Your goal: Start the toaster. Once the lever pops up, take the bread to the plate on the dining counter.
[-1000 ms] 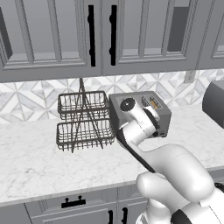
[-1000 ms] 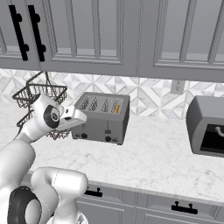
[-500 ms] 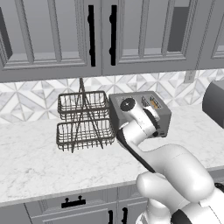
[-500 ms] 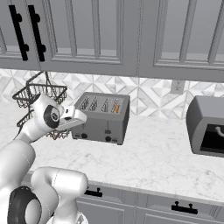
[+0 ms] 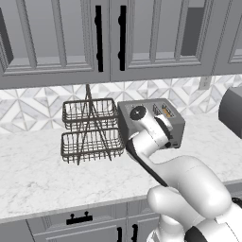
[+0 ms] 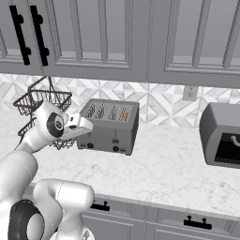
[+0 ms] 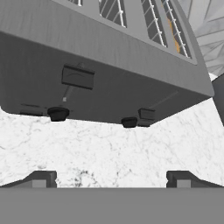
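Two levers show on the toaster's (image 6: 110, 125) front in your hand view, and they are what your next move turns on. The nearer lever (image 7: 78, 77), a small dark rectangular tab, sits up and left of the gripper (image 7: 112, 179); a second tab (image 7: 146, 114) lies farther right. Both sit above small black round knobs. The gripper's fingers are spread wide with nothing between them, short of the front face with bare marble under them. The right lever, on the bread's side, is already down, so you would likely need to hold still and wait for it to pop up.

Going left to right across the worktop: the dark two-tier wire rack (image 5: 89, 130) stands at the left, thin bent wire, open mesh. Just right of it is the toaster, a boxy brushed-metal body, matte grey, with four long top slots running front to back. The bread (image 6: 123, 114) shows as a tan sliver in the rightmost slot, sunk low. Well to the right stands a grey rounded appliance (image 6: 224, 135) with a dark opening. The worktop (image 6: 168, 164) is white marble with faint grey veins, smooth and flat; the wall behind is patterned tile.
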{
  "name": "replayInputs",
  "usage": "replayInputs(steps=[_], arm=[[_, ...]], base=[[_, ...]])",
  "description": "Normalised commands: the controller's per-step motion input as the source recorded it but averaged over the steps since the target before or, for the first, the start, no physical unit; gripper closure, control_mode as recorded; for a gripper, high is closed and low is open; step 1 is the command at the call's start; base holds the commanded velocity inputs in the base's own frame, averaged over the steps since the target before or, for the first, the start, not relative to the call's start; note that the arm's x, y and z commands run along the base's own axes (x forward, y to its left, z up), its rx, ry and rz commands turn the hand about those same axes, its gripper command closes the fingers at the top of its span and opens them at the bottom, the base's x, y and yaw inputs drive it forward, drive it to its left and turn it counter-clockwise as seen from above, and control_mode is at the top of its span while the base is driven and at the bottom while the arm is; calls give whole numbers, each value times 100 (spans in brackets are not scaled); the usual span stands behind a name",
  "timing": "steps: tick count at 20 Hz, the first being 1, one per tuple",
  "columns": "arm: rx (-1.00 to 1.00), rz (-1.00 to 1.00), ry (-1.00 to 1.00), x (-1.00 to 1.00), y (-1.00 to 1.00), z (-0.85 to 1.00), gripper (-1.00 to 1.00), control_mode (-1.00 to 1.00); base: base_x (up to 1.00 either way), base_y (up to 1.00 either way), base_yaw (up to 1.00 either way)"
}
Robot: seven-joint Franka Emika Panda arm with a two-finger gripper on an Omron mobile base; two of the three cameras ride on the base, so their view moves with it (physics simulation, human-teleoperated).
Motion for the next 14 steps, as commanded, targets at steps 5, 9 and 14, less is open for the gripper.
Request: replayInputs(steps=[5, 9, 14], arm=[[0, 0, 0, 0, 0, 0, -100, -100], [0, 0, 0, 0, 0, 0, -100, -100], [0, 0, 0, 0, 0, 0, -100, -100]], base=[[0, 0, 0], [0, 0, 0], [0, 0, 0]])
